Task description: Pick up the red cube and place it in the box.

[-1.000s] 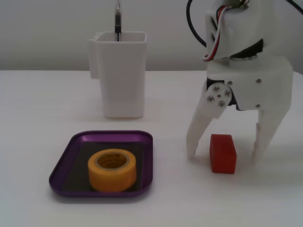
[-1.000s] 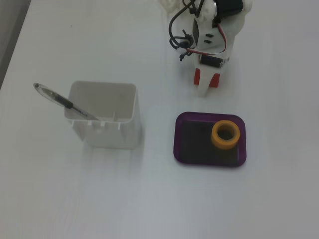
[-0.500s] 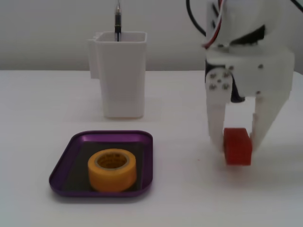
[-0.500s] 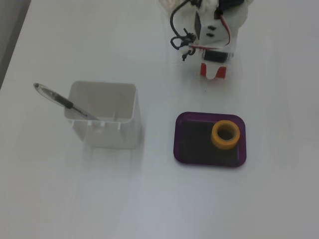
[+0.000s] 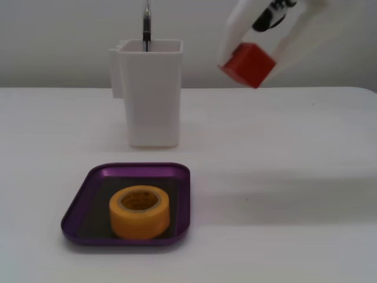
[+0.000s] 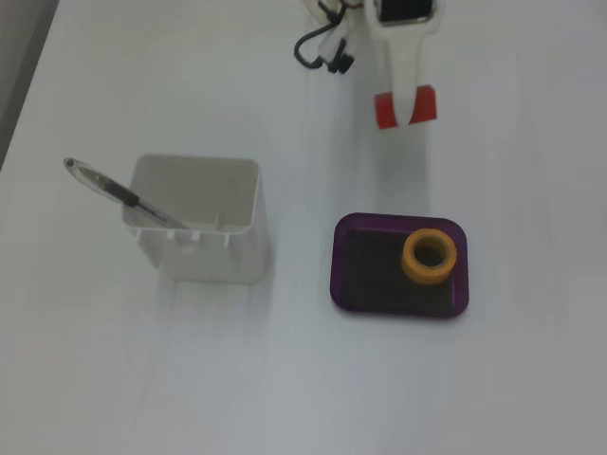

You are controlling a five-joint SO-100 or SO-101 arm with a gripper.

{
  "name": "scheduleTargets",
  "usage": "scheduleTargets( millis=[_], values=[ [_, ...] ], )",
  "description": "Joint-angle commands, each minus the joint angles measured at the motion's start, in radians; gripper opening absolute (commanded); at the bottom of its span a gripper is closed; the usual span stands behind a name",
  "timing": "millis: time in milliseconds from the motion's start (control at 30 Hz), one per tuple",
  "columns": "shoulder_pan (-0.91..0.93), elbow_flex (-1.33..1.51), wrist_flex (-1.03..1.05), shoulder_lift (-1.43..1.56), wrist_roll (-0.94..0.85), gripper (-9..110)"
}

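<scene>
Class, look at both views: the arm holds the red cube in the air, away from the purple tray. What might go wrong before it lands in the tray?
1. The yellow tape roll fills part of the tray; a cube dropped there may bounce off it and out.
2. The tray's rim is low, so a release from height may send the cube over it.
3. The gripper seems to hold the cube tilted, so it might slip on the way.

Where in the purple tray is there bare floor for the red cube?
Free: the tray floor between the yellow tape roll and the rim nearest the white cup. Crowded: the tape's side of the tray. The gripper holds the red cube clear of the tray.
</scene>
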Motion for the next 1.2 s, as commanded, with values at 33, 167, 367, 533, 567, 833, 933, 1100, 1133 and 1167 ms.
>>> scheduleTargets(
  millis=[33,167,367,533,567,833,933,1100,1133,1167],
  values=[
    [0.015,0.075,-0.291,-0.058,-0.008,-1],
    [0.017,0.046,-0.374,-0.215,-0.008,-1],
    [0.017,-0.127,-0.379,-0.446,-0.006,-1],
    [0.028,-0.242,-0.368,-0.589,-0.006,-1],
    [0.035,-0.256,-0.371,-0.611,-0.006,-1],
    [0.083,-0.296,-0.380,-0.719,-0.006,-1],
    [0.083,-0.296,-0.380,-0.733,-0.015,-1],
    [0.083,-0.293,-0.380,-0.736,-0.017,-1],
    [0.083,-0.293,-0.380,-0.736,-0.017,0],
    [0.083,-0.293,-0.380,-0.736,-0.017,0]
  ],
)
